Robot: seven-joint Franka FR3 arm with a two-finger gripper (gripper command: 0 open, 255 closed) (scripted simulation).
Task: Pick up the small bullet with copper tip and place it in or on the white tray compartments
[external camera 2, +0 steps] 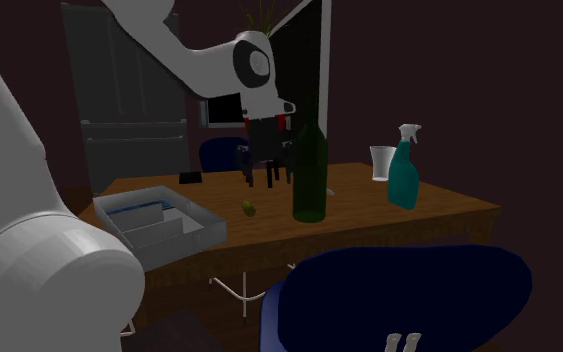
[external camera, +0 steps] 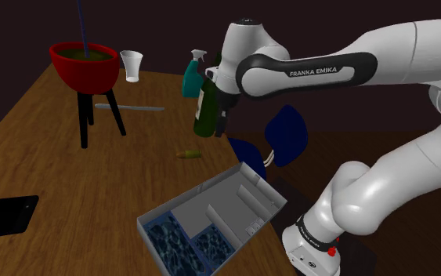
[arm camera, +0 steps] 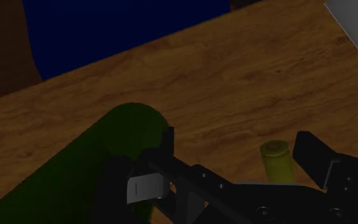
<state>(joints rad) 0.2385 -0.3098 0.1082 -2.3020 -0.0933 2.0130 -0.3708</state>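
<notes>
Scanning the shoulder view from its left, I find a flat black slab [external camera: 3, 216] lying at the left edge of the wooden table [external camera: 62, 157]. Next comes a red bowl [external camera: 85, 63] raised on black legs, with a thin blue stick [external camera: 81, 23] standing in it. A white cup [external camera: 132, 66] stands just beside the bowl, and a thin grey rod [external camera: 140, 108] lies flat on the wood near the legs. Further along, the bullet [external camera: 189, 154], small and olive-brass, lies on its side on bare wood, near the foot of the green bottle [external camera: 207, 106] and apart from the tray [external camera: 199, 208]. A teal spray bottle [external camera: 193, 74] stands behind the green bottle, which is upright in the second exterior view. The tray is a pale box divided into compartments, some with a blue patterned floor, and it sits at the table's near edge. The gripper [external camera 2: 260, 175] hangs above the table close beside the green bottle. Through the wrist view I see its black fingers [arm camera: 327, 162] standing apart, with the bullet in the gap between them, touched by neither, and the bottle right against the other finger. Beyond the table on the right is a blue chair [external camera: 285, 133], and the white arm [external camera: 383, 55] arches over it from its stand.
</notes>
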